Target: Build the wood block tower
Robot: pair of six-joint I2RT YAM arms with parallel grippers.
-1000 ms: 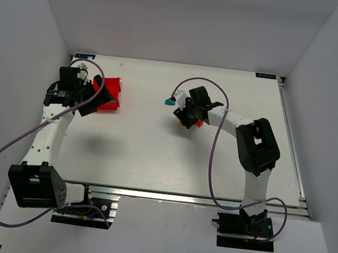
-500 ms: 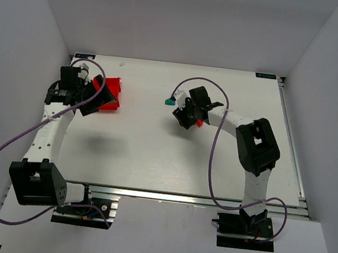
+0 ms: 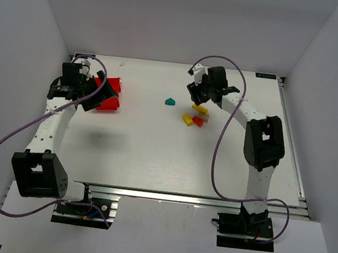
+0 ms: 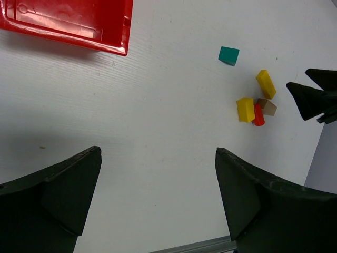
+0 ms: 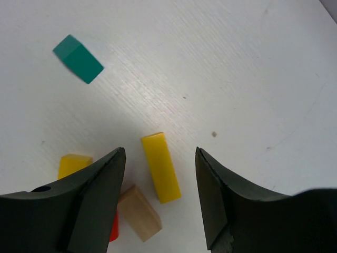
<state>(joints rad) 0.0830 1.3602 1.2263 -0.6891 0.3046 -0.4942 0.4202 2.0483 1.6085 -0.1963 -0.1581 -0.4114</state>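
Blocks (image 3: 188,119) lie loose on the desk (image 3: 142,142), and your right pincer (image 5: 159,156), partly open, hangs over the long yellow block (image 5: 161,168) lying lengthwise in its gap, far from your spread left pincer (image 4: 157,155).

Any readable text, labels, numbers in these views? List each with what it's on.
No text can be read.
far-left blue sticker: too small to read.
far-right blue sticker: too small too.
red bin: faint moulded marks, illegible.
yellow block, teal block: blank.
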